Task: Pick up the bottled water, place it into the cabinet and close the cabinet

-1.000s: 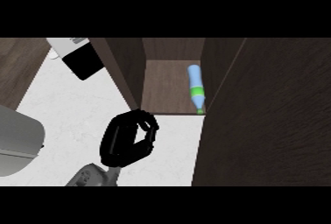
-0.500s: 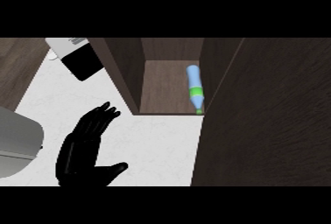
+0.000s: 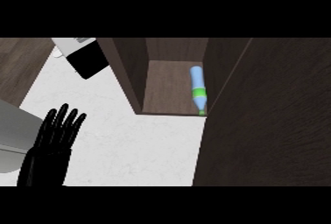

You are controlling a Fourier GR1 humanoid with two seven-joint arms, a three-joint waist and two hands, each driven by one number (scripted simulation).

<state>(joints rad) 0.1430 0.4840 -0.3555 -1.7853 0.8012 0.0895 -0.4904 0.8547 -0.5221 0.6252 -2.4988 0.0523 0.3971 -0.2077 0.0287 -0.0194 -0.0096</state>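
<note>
The bottled water (image 3: 198,89) is pale blue with a green label and cap. It lies inside the open dark wood cabinet (image 3: 127,74), along the right side of the cabinet's floor, cap toward the front edge. The cabinet's dark door (image 3: 271,113) fills the right of the view and stands in front of that side. My left hand (image 3: 53,140) shows at the lower left over the white counter, fingers straight and pointing up, holding nothing, well apart from the cabinet. My right hand does not show.
A black and white appliance (image 3: 87,61) sits at the back left, beside the cabinet's left wall. A grey rounded object (image 3: 9,140) lies at the left edge next to my left hand. White counter (image 3: 142,144) spreads between hand and cabinet.
My left hand was curled just in front of the cabinet's opening. It has opened and drawn back down and to the left. The bottle has stayed in place.
</note>
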